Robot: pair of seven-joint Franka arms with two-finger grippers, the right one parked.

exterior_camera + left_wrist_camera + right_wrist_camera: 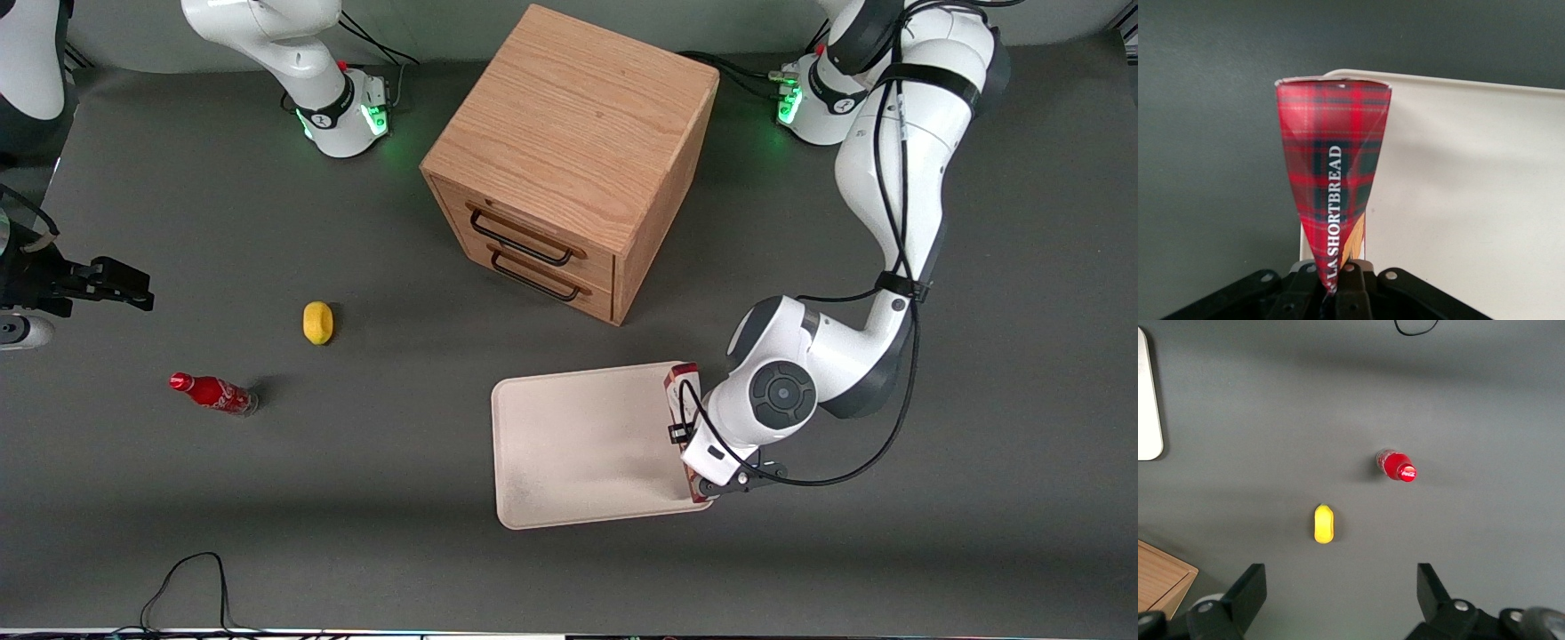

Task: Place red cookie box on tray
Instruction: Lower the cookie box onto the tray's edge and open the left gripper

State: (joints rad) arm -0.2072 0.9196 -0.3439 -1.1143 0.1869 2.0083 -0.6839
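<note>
The red cookie box point(681, 383), a slim tartan carton printed "SHORTBREAD", lies lengthwise along the edge of the tray point(578, 444) that faces the working arm's end of the table. The arm's wrist covers most of the box in the front view. My left gripper point(692, 450) is shut on the box; in the left wrist view the gripper point(1336, 283) pinches the narrow side of the box point(1333, 167), with the pale cream tray point(1471, 200) beside and under it. Whether the box rests on the tray cannot be told.
A wooden two-drawer cabinet point(569, 151) stands farther from the front camera than the tray. Toward the parked arm's end lie a yellow lemon-like object point(317, 322) and a small red soda bottle point(213, 393). A black cable point(187, 578) loops at the table's near edge.
</note>
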